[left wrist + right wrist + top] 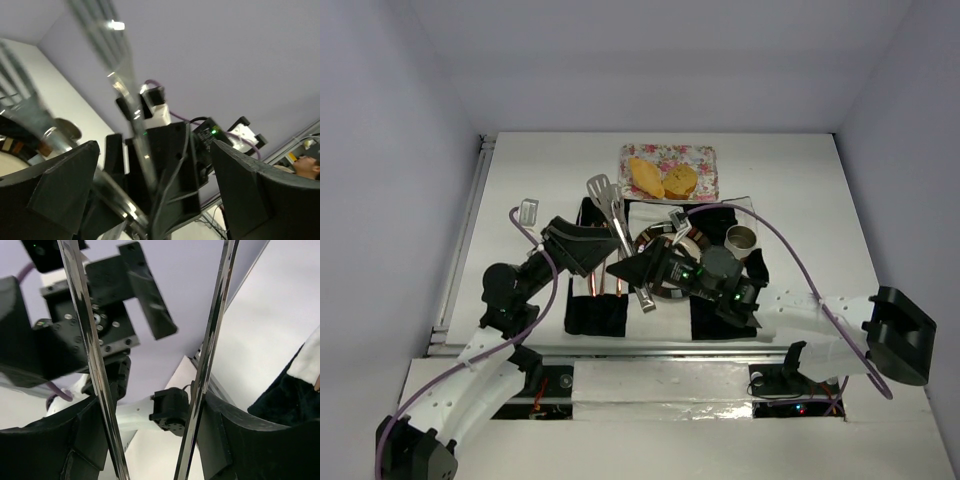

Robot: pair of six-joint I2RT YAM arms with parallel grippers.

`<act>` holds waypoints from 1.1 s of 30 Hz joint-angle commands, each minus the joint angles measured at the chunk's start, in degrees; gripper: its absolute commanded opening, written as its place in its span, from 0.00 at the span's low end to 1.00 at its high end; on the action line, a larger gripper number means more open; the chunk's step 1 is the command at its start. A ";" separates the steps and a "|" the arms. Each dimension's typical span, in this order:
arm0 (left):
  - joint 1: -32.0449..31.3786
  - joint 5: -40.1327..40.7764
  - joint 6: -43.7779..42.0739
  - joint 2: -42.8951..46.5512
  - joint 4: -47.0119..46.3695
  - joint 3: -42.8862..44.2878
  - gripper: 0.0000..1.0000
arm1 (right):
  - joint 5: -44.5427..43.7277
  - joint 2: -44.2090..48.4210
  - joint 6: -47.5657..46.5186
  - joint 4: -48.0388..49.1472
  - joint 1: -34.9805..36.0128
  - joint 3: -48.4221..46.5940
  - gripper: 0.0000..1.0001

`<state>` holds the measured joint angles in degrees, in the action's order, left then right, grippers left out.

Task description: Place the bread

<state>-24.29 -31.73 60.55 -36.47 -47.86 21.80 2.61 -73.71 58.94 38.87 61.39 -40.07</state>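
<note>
The bread lies on a floral plate (705, 156) at the back of the table: a pale yellow-orange wedge (646, 177) and a browner chunk (681, 180) side by side. Metal tongs (617, 215) slant from near the plate down toward both grippers. My right gripper (640, 270) is part open around the tongs; in the right wrist view their two shiny arms (95, 365) press against the inner faces of my right gripper (155, 405). My left gripper (608, 264) stands open beside them. In the left wrist view the tongs (127, 95) run blurred through the wide gap of my left gripper (155, 150).
Black cloths (595, 312) and a white cloth (650, 218) cover the table's middle. A cup (741, 239) stands to the right, a round brown-rimmed object (670, 240) sits partly under the right arm, and copper-coloured utensils (602, 285) lie mostly on white cloth.
</note>
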 commanded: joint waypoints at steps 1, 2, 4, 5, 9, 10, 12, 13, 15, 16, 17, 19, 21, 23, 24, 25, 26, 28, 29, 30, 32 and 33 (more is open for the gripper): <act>-0.14 -1.50 -2.72 0.78 0.74 2.10 0.95 | 0.64 2.60 0.48 2.08 -1.26 -2.90 0.65; -0.14 -1.58 -2.90 0.87 0.83 2.19 0.99 | 0.81 2.78 0.56 1.91 -1.27 -2.82 0.65; -0.14 -1.06 -4.29 1.22 2.85 2.80 0.99 | 0.73 3.48 0.56 1.30 -1.80 -2.73 0.65; -0.14 -0.71 -5.09 1.40 4.25 3.24 0.99 | 0.73 3.49 0.65 1.03 -2.32 -2.55 0.64; -0.14 1.92 -10.97 3.42 16.99 7.55 0.99 | 0.64 5.15 -1.45 -5.02 -4.70 -2.90 0.62; -0.14 3.15 -12.12 4.03 18.92 8.16 0.99 | 1.34 5.51 -2.07 -7.12 -6.52 -3.16 0.62; -0.14 4.82 -16.24 5.61 26.18 10.35 0.99 | 2.13 6.64 -3.82 -14.06 -8.64 -4.13 0.62; -0.14 7.27 -17.91 7.27 29.28 11.15 0.99 | 3.18 6.83 -6.01 -16.52 -9.78 -4.66 0.62; -0.14 10.00 -22.38 9.04 37.26 13.17 0.99 | 4.15 6.57 -8.65 -24.78 -12.68 -7.02 0.62; -0.14 12.54 -23.71 10.96 39.48 13.53 0.99 | 4.85 6.22 -11.71 -29.86 -13.48 -7.82 0.62; -0.14 13.44 -24.86 12.02 41.42 13.70 0.99 | 5.12 5.86 -13.13 -32.00 -15.22 -8.70 0.62; -0.14 15.98 -27.76 15.00 46.43 13.88 0.99 | 6.87 4.38 -17.25 -36.30 -17.08 -11.67 0.62; -0.14 17.13 -29.17 16.77 50.55 13.62 0.99 | 7.58 3.14 -19.64 -42.11 -19.53 -13.62 0.62; -0.14 18.36 -30.67 19.23 52.59 13.09 0.99 | 9.34 -0.02 -22.98 -46.77 -21.12 -17.22 0.62; -0.14 18.63 -31.11 19.85 53.99 12.39 0.99 | 9.69 -1.16 -24.21 -48.26 -22.35 -18.54 0.62; -0.14 18.89 -31.81 20.99 54.44 11.95 0.99 | 10.65 -3.95 -26.57 -51.58 -22.97 -21.59 0.62; -0.14 19.15 -31.99 21.70 54.71 11.43 0.99 | 11.01 -5.55 -27.46 -53.18 -23.67 -23.10 0.62; -0.14 19.07 -32.25 23.01 55.24 9.76 0.99 | 11.80 -8.36 -30.35 -55.91 -25.34 -26.09 0.62; -0.14 19.16 -31.73 23.54 55.24 9.23 0.99 | 12.59 -11.34 -30.98 -58.45 -26.05 -28.89 0.62; -0.14 19.16 -31.73 24.07 55.06 8.88 0.99 | 13.20 -12.84 -31.77 -59.60 -26.84 -30.22 0.63; -0.14 19.68 -31.99 25.83 54.97 8.87 0.99 | 14.87 -15.85 -33.80 -61.98 -29.47 -32.79 0.63; -0.14 20.38 -31.73 26.36 54.97 8.61 0.99 | 15.49 -18.63 -34.41 -62.94 -30.35 -35.48 0.63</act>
<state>-24.29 -13.02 30.20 -12.25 7.86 30.63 14.70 -89.34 30.06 -17.89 33.71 -69.87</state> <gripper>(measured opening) 0.987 0.626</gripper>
